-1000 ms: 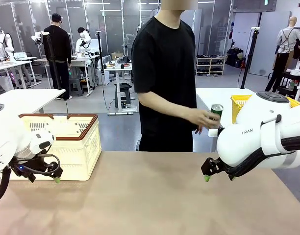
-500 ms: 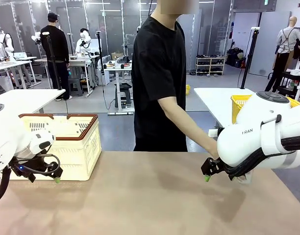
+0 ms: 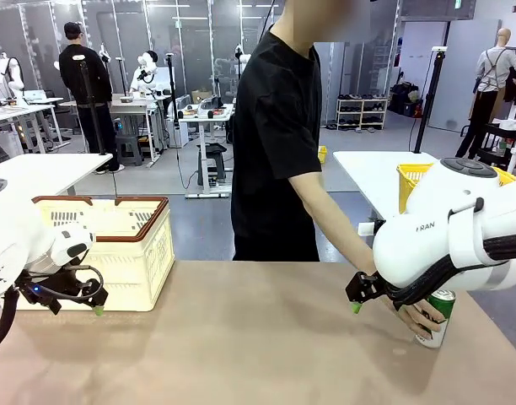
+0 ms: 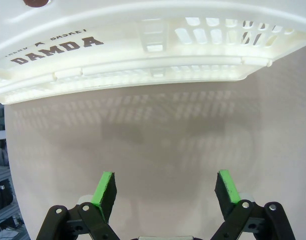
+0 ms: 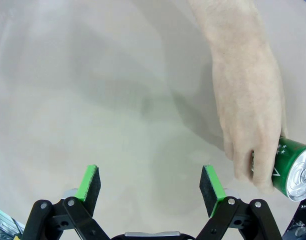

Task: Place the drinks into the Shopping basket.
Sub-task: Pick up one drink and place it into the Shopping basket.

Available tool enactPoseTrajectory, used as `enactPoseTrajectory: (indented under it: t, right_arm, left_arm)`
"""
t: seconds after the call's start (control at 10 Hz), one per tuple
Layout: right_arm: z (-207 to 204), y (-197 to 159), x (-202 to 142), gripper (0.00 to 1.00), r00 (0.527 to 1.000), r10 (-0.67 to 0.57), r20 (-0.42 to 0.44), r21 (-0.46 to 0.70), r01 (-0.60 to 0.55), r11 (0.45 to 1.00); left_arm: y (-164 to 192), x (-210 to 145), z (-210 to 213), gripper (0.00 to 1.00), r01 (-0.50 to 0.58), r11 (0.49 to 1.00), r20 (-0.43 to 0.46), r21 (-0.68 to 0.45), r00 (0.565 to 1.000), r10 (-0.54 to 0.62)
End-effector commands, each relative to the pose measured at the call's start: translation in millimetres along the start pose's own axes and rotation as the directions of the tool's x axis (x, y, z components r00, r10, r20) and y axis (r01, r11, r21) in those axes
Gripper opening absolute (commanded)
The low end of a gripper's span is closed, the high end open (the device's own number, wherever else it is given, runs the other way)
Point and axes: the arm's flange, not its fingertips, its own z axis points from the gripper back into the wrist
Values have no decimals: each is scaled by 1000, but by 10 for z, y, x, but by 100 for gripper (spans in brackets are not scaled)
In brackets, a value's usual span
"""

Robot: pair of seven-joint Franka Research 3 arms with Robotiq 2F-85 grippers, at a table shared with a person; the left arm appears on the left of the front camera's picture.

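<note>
Person's hand (image 5: pixel 248 120) around green can (image 5: pixel 291 168)

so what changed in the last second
The person's hand carried the green can down from chest height to the table, beside the right gripper, and still holds it there. The right gripper and the left gripper stayed open and in place; the basket did not move.

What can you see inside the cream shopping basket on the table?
Inside the Shopping basket, the slotted inner walls show below the reddish-brown rim. Its near wall covers the floor, so anything lying low inside cannot be seen.
</note>
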Motion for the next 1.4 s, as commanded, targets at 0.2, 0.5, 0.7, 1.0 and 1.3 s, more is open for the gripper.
enactPoseTrajectory:
  t: [0.2,0.5,0.7,1.0,1.3]
  right_arm:
    - [354,112,55,100,999,32,-11,-89,-33,995]
    - [966,-97,93,100,1000,-1,24,-229,7,973]
    - [1264,-305,131,100,999,46,28,-284,-36,958]
    - [1459,-549,169,100,1000,24,13,-272,-20,962]
    - [1433,-706,232,100,1000,-5,-7,-247,3,969]
  left_arm:
    - [5,-2,-2,100,-15,1000,-2,1,1000,15]
    - [5,-2,-2,100,-15,1000,-2,1,1000,15]
    - [5,-2,-2,100,-15,1000,-2,1,1000,15]
    - [5,-2,-2,100,-15,1000,-2,1,1000,15]
    - [5,-2,-2,100,-15,1000,-2,1,1000,15]
